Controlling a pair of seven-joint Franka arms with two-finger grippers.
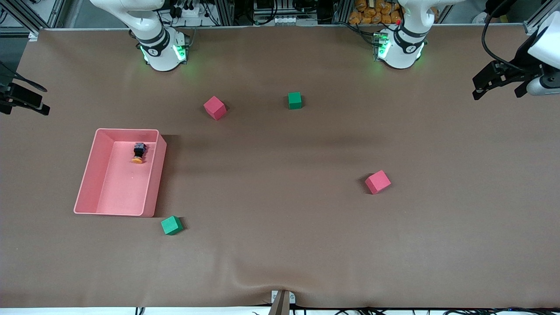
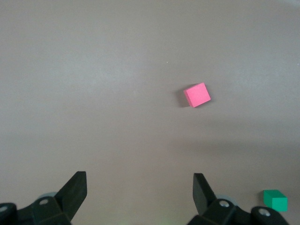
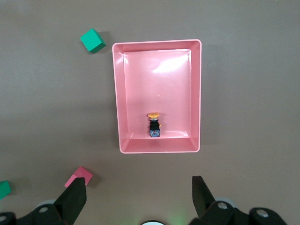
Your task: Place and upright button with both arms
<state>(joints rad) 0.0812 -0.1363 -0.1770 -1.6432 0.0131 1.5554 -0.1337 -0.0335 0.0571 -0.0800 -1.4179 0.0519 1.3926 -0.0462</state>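
The button [image 1: 138, 153] lies on its side in a pink tray [image 1: 127, 130] toward the right arm's end of the table, its orange cap pointing toward the front camera. In the right wrist view the button [image 3: 154, 124] lies close to one short wall of the tray [image 3: 157, 43]. My right gripper [image 1: 25, 109] hangs high up, open and empty, and shows open in its wrist view [image 3: 139, 185]. My left gripper [image 1: 498, 92] hangs high over the left arm's end of the table, open and empty, with bare table between its fingers [image 2: 140, 180].
A red cube [image 1: 215, 107] and a green cube [image 1: 294, 100] lie near the robots' bases. Another red cube [image 1: 377, 182] lies toward the left arm's end. A green cube [image 1: 171, 225] lies beside the tray's corner nearest the front camera.
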